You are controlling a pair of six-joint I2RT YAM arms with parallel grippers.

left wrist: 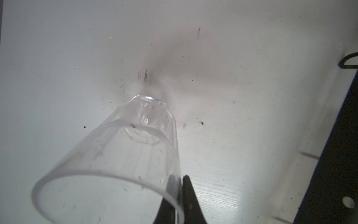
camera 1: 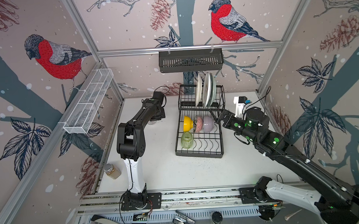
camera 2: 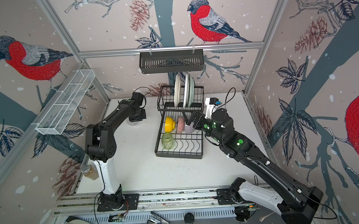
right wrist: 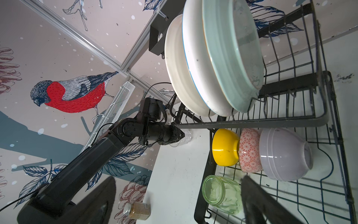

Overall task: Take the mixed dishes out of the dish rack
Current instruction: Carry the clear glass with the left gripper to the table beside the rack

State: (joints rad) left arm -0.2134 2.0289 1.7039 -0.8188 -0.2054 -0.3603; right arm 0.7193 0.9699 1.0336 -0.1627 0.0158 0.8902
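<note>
My left gripper [left wrist: 179, 179] is shut on the rim wall of the clear tumbler [left wrist: 135, 145], one finger inside and one outside. The tumbler's base points down at the white table, left of the dish rack [camera 1: 199, 155]. In both top views that gripper [camera 1: 157, 115] mostly hides the tumbler [camera 1: 152, 122]. The rack's flat tray holds a yellow bowl [camera 1: 188, 123], a pink-patterned bowl [camera 1: 199, 123], a lilac bowl [camera 1: 208, 123] and a pale-green tumbler [camera 1: 186, 140] standing on end. Two cream plates [camera 1: 198, 89] and a mint plate [camera 1: 213, 90] stand in the raised basket. My right gripper [camera 1: 215, 115] hangs open over the lilac bowl [right wrist: 284, 153].
A spice jar [camera 1: 112, 171] lies at the table's front left. A black slotted basket [camera 1: 191, 61] hangs on the back rail and a white mesh trough [camera 1: 88, 104] on the left rail. A white mount [camera 1: 239, 105] stands right of the rack. Staplers lie below the front rail.
</note>
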